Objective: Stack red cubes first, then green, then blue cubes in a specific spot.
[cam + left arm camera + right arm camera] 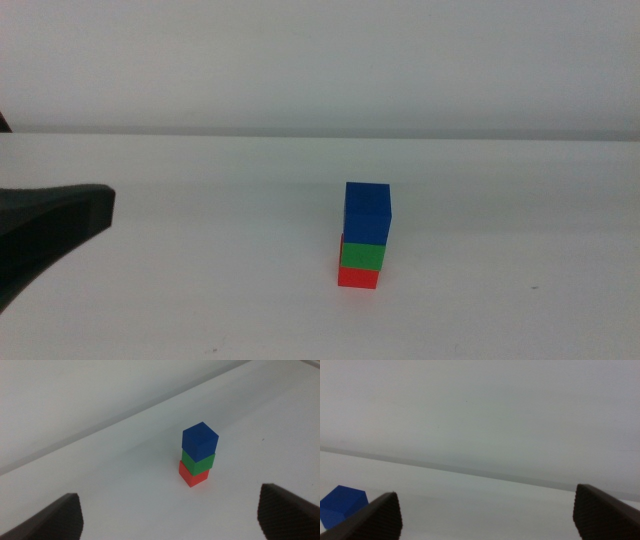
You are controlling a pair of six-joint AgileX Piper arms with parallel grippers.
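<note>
Middle view: red cube sits on the white table, green cube on it, blue cube on top; plain matte faces, the blue one nudged slightly right. Left arm shows as a dark shape at the left edge, well apart from the stack.
Left wrist view: left gripper spread wide, holding nothing; all three cubes seen ahead.
Right wrist view: right gripper spread wide, holding nothing; most of the blue cube shows at the left edge.

Bright, even, diffuse light washes the white surface almost shadowless; the stacked cubes cast only a faint smudge. The left gripper looms dark and blurred in the middle view, probably too near for focus. No glare.
</note>
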